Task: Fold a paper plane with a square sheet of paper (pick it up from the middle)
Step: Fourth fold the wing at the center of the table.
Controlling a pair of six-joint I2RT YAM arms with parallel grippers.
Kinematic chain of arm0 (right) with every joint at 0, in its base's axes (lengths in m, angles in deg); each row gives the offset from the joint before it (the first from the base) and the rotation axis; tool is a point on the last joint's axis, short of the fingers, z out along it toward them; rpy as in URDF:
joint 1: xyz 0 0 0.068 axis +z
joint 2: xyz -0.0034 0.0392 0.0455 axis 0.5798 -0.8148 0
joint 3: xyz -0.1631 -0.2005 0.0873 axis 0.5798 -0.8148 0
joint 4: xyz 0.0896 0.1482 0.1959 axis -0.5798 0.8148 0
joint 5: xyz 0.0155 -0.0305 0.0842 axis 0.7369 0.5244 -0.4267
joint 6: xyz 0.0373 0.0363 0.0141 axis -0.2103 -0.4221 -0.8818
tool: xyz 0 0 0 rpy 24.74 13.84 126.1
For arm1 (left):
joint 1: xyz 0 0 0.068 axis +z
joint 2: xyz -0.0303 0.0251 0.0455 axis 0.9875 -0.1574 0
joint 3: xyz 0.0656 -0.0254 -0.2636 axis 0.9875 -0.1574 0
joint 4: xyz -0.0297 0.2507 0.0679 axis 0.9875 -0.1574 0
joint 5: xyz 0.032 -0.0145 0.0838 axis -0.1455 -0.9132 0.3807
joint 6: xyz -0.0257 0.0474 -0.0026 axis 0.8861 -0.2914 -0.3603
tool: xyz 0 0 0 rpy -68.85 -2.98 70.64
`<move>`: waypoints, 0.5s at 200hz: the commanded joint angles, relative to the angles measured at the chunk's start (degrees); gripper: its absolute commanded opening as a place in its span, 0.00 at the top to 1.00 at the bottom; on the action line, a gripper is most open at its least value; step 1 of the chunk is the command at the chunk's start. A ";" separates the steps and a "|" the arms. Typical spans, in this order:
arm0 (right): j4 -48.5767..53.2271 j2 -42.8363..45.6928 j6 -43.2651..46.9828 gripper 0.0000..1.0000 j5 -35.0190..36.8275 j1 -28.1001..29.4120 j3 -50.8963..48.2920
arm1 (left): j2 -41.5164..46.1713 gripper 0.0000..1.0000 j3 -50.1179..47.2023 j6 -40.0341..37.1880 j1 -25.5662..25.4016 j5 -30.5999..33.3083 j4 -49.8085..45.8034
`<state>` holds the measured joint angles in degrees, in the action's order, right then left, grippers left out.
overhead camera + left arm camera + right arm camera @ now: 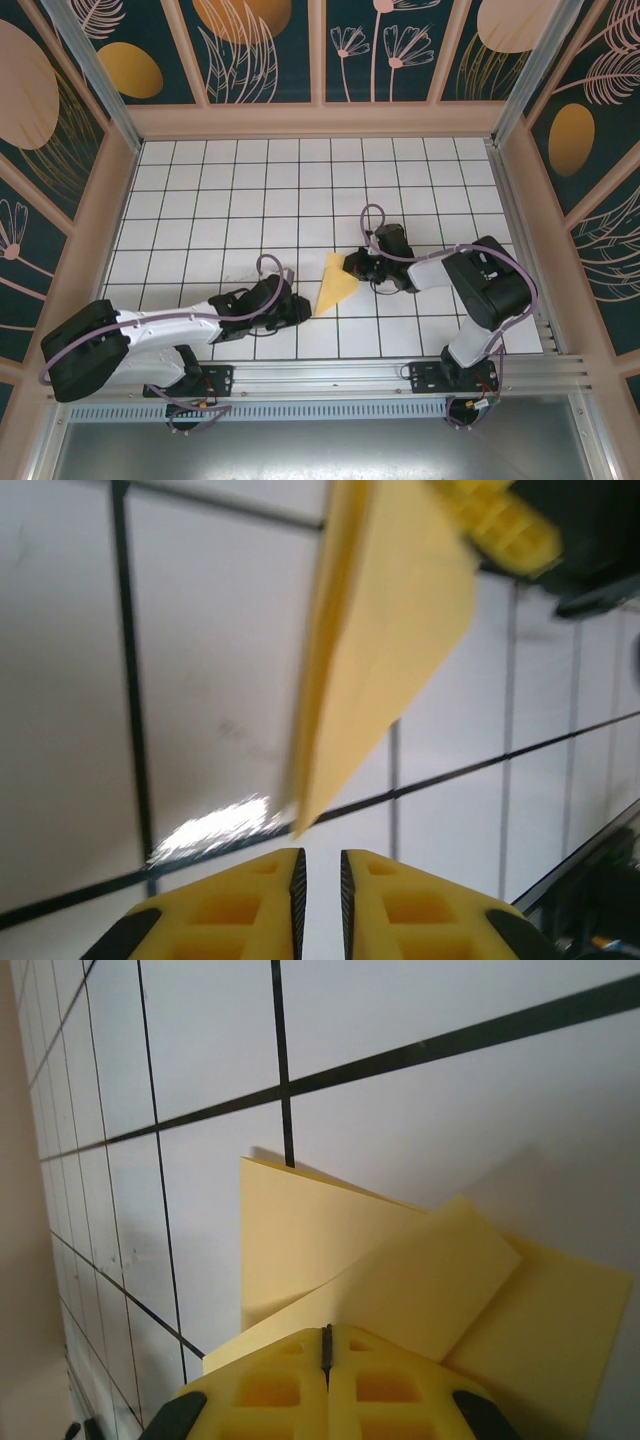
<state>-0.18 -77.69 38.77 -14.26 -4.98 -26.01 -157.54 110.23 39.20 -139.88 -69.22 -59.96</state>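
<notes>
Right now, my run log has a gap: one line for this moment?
folded paper: mid-table | right gripper: shut on its far corner | left gripper: slightly open, empty, near its tip | fold: unfinished

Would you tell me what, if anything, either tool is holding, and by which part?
The right tool pinches the folded yellow-orange paper at its wide end; the left tool, near the pointed tip, holds nothing.

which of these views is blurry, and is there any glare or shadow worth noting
Left wrist view: the folded paper is smeared and soft, with a bright glare patch on the table beside its tip. Right wrist view: sharp, the paper casting a soft shadow on the tiles. Top external view: evenly lit, crisp.
</notes>
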 commanded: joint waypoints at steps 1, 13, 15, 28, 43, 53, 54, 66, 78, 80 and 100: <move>2.60 0.29 -4.20 0.96 5.30 0.57 -3.73 | -2.22 0.80 5.28 -2.77 -0.08 4.88 1.36; 2.47 0.70 -4.22 0.96 5.30 0.56 -3.74 | -5.54 0.81 8.30 -4.25 0.04 5.52 2.60; 2.49 0.73 -4.14 0.96 5.19 0.57 -3.66 | -6.14 0.81 8.76 -4.45 0.03 5.50 2.91; 3.45 0.68 -3.54 0.96 5.03 0.57 -3.04 | -10.67 0.82 11.75 -5.85 0.42 4.80 4.48; 3.88 0.76 -2.97 0.96 4.73 0.57 -2.66 | -15.92 0.84 14.73 -6.58 0.75 3.90 5.23; 4.06 0.64 -2.67 0.96 4.31 0.57 -2.34 | -19.11 0.86 16.17 -6.71 0.86 3.67 5.32; 4.12 0.62 -2.57 0.96 4.23 0.57 -2.31 | -19.41 0.86 16.27 -6.67 0.85 3.66 5.25; 4.71 0.63 -2.03 0.96 4.00 0.57 -1.66 | -22.55 0.88 17.34 -5.94 1.01 3.51 3.91; 5.14 0.89 -1.25 0.96 3.39 0.57 -0.91 | -24.81 0.89 17.06 -5.26 1.00 3.45 3.72; 5.18 1.00 -1.20 0.96 3.26 0.57 -0.85 | -25.09 0.89 16.89 -5.12 0.97 3.36 3.76; 6.71 2.27 0.15 0.95 2.92 0.57 0.53 | -27.12 0.89 15.91 -4.28 0.94 3.05 2.03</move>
<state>0.02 -76.58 36.39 -12.54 -4.67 -26.67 -182.63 126.80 34.50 -139.18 -66.25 -55.78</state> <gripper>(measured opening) 0.051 0.112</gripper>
